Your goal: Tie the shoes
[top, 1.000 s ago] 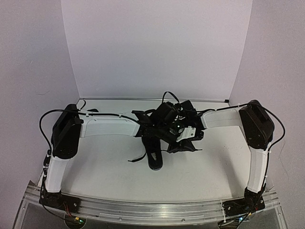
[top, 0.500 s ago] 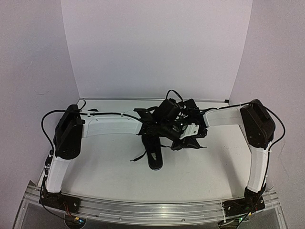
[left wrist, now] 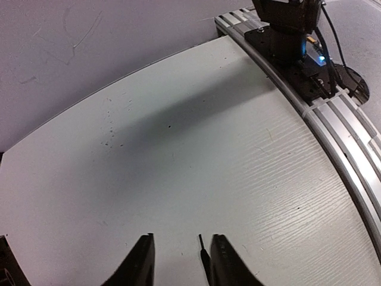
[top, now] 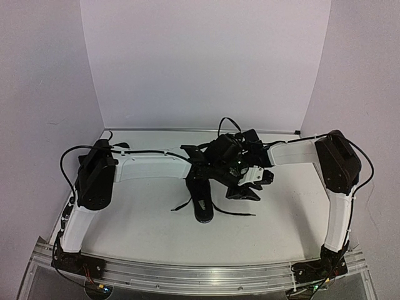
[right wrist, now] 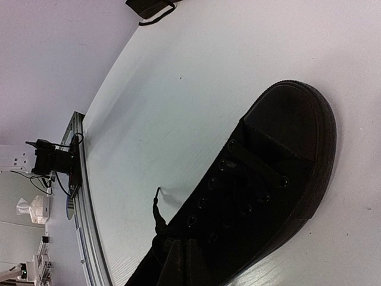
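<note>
Changes first: the left gripper has come apart. Its two fingers stand with a clear gap, open over bare table. A thin black lace end sits in that gap just beside one finger, not pinched. A lace strand now lies loose on the table to the right of the shoe; it wasn't lying there before. The left arm's elbow has shifted a bit toward the middle. The right arm has hardly moved.

The right gripper is closed. I can't tell whether it nips a lace, since its tips are lost in black in the wrist view.

The black shoe lies mid-table, sole down, heel toward the arm bases, just beside and below both wrists. The right wrist view shows its toe cap, eyelets and laces close up. Another lace trails off its left side.

The two wrists and their cables crowd over the shoe's toe end and hide it from above. I can't pick out a second shoe in that dark cluster.

An aluminium rail runs along the near edge, and white walls stand around the table.
</note>
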Robot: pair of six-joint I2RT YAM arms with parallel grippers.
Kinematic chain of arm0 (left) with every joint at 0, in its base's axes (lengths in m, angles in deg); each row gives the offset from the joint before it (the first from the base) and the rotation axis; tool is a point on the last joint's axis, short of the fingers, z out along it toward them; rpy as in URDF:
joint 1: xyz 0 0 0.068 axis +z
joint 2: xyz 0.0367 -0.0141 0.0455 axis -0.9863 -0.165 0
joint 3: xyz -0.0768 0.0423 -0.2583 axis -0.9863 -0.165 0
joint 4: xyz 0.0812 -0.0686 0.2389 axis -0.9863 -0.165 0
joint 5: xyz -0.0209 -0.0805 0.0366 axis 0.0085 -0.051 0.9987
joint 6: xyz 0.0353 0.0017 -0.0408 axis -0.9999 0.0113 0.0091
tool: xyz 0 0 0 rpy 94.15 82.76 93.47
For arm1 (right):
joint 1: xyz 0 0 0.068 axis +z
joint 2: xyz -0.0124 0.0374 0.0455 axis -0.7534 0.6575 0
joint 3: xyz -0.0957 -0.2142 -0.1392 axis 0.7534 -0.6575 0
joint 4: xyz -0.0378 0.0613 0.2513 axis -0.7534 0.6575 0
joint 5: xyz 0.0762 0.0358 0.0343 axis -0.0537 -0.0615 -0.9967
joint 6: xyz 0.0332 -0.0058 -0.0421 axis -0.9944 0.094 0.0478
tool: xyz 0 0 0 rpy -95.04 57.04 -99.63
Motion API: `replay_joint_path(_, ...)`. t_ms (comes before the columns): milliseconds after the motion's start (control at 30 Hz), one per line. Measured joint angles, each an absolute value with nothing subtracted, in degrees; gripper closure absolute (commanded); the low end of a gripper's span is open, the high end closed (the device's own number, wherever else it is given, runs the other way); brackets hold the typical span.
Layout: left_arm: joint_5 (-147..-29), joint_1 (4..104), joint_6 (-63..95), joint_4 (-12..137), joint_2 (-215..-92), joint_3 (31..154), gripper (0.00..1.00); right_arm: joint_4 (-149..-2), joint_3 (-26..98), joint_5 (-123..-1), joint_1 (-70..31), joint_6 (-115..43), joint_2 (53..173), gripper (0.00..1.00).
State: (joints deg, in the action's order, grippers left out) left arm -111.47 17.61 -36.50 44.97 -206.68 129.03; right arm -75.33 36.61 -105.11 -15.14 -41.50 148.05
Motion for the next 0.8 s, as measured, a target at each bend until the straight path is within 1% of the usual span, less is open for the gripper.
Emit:
replay_joint_path(167, -108.6, 17.4, -35.1, 45.9, -206.2, 127.8, 0.53, -75.4, 36.6, -105.2, -15.2, -41.5, 148.1, 1.0)
replay_joint_path(333, -105.6, 17.5, -31.4, 49.0, -200.6, 118.3, 0.52, -76.0, 36.6, -106.1, -15.1, -42.1, 148.1, 1.0)
replay_joint_path(500, -100.6, 18.4, -22.5, 55.7, -189.1, 104.6, 0.52, -76.5, 36.6, -106.4, -14.2, -42.9, 148.1, 1.0)
replay_joint_path(667, -93.3, 22.7, -9.4, 65.6, -172.7, 87.3, 0.5, -76.5, 37.5, -106.3, -11.6, -44.2, 148.5, 1.0)
replay_joint_path(800, -86.7, 25.7, -0.3, 71.6, -163.1, 75.8, 0.5, -76.5, 39.2, -105.8, -9.4, -45.2, 149.4, 1.0)
